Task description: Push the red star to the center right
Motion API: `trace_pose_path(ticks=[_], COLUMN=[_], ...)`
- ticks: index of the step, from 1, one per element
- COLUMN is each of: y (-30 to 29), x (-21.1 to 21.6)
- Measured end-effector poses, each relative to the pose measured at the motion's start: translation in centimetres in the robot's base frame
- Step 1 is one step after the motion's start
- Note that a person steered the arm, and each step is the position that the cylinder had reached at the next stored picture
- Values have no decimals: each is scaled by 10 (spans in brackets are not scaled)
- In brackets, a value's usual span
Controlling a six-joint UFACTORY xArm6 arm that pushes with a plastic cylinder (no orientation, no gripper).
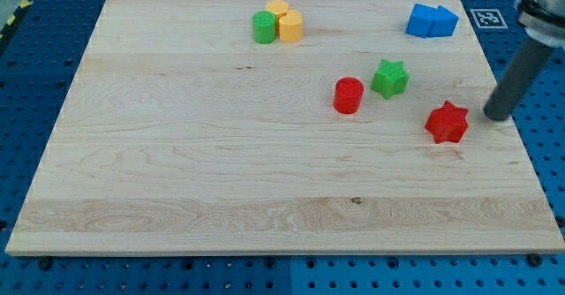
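My tip point(496, 116) just right of red star point(447, 123), apart

My tip point(496, 116) ends a straight, smooth rod, dark grey to black, with a rounded lower end. Above the wooden board's point(177, 154) right edge the rod widens into a paler grey collar, blurred and cut off by the view's top.

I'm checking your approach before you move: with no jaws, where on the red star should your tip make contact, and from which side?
My tip sits just off the view's right of the red star, the wrong side. It already lies near the center right, so I'd likely circle round and nudge its left points gently, centred so the star doesn't spin.
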State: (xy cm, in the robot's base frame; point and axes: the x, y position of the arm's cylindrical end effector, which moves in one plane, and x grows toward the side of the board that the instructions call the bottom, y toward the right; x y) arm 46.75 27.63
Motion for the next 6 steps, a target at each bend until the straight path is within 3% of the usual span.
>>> trace_pose_path(ticks=[2, 3, 4, 6], y=[-6, -45, -78, -86], x=[72, 74, 71, -18])
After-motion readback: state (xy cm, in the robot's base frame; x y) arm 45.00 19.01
